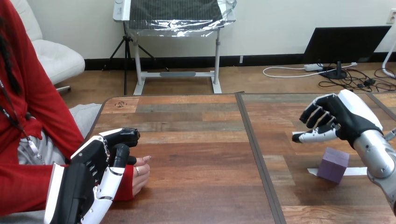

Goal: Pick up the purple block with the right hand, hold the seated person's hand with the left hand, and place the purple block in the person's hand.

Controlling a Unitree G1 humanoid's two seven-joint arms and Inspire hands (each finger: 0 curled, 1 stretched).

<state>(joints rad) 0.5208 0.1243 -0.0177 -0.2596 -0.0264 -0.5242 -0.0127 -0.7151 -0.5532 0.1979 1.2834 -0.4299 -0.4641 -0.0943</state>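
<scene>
1. Item: purple block point(332, 164), a cube sitting on a white strip point(357, 171) on the right half of the wooden table point(196, 140). Nothing touches it.
2. Right hand point(343, 116): hovers above the block and a little beyond it, apart from it. Its fingers are loosely bent, the thumb reaches toward the view's left, and it holds nothing.
3. Left hand point(93, 172): at the lower left, over the red sleeve point(123, 184) at the wrist of the person's hand point(139, 173).
4. Person's hand: rests on the table with fingers curled in, and is empty.
5. Progress (a judgement): early. The block is not yet picked up, and the handover is still to come. Whether the left hand's step at the wrist is done is unclear.
6. Hard to make out: whether the left hand actually grips the wrist cannot be told, since its own back would cover any contact. The right forearm is cut off by the view's edge.
</scene>
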